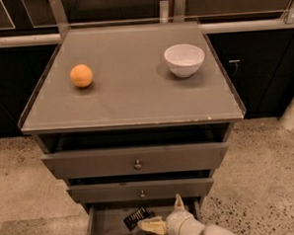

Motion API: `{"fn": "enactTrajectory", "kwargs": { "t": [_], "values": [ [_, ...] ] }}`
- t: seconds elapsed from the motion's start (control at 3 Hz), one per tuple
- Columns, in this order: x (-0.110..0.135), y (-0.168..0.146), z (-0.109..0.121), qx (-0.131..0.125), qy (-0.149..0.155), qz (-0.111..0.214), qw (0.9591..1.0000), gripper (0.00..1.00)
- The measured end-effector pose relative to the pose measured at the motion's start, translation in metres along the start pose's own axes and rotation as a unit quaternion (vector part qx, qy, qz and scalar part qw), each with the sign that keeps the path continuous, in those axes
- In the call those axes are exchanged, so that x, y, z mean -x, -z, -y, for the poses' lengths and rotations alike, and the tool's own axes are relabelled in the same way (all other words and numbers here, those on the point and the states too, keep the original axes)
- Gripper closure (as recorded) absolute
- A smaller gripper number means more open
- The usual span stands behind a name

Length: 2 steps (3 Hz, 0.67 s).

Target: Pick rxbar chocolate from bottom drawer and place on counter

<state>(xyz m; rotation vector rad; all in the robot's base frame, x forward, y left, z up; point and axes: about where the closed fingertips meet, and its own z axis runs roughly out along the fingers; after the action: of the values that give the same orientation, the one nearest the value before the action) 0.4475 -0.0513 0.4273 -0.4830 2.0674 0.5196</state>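
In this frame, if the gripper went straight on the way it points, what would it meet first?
Most likely the rxbar chocolate, lying on the bottom drawer floor just left of the open gripper. Depth is unclear, so the gripper might pass just above the bar instead.

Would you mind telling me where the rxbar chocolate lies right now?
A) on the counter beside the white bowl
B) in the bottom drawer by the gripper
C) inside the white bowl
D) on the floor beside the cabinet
B: the rxbar chocolate lies in the bottom drawer, right beside the open gripper.
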Motion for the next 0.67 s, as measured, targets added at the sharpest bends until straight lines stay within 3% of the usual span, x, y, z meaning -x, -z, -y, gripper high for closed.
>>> {"fn": "enactTrajectory", "kwargs": {
  "t": [0.33, 0.67],
  "values": [
    [-0.032, -0.034, 0.004, -0.021, -0.026, 0.012, 0.9994, 0.00],
    [-0.065, -0.065, -0.003, -0.024, -0.040, 0.021, 0.9987, 0.00]
  ]
}}
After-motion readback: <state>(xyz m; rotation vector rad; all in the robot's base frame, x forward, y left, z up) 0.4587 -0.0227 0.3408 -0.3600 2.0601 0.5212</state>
